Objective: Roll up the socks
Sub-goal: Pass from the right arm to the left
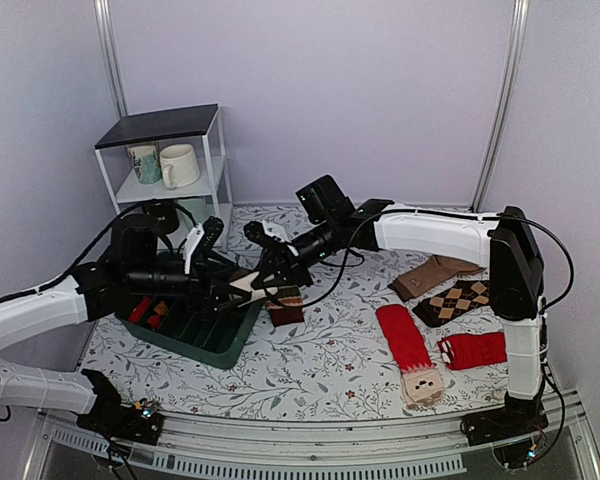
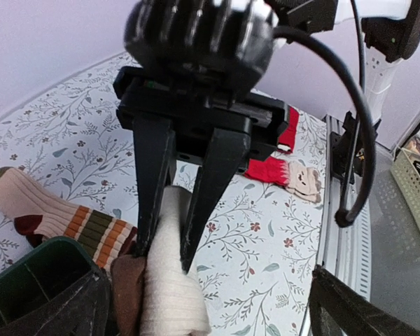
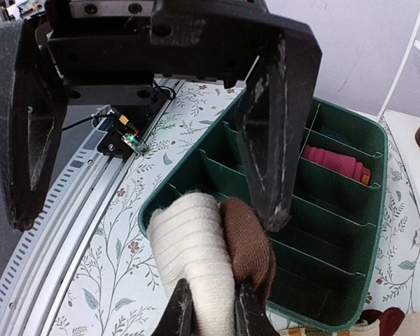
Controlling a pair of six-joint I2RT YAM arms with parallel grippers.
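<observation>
A rolled cream-white sock [image 3: 196, 238] with its dark brown part [image 3: 248, 241] beside it hangs over the corner of the green divided bin [image 3: 350, 231]. My right gripper [image 3: 211, 297] is shut on the roll from below in its own view. In the left wrist view that same gripper [image 2: 166, 255] pinches the cream roll [image 2: 171, 294] from above. My left gripper [image 2: 208, 276] is open, with its fingers [image 3: 269, 140] wide apart on either side of the roll. Seen from the top camera, the roll [image 1: 244, 283] sits between the left gripper [image 1: 225, 290] and the right gripper [image 1: 263, 278].
The bin [image 1: 215, 340] holds red rolls [image 3: 332, 164]. A tan striped sock [image 1: 285, 305] lies just right of it. Red socks [image 1: 403, 335] and brown patterned socks [image 1: 458, 300] lie at the right. A shelf with mugs [image 1: 170, 165] stands at the back left.
</observation>
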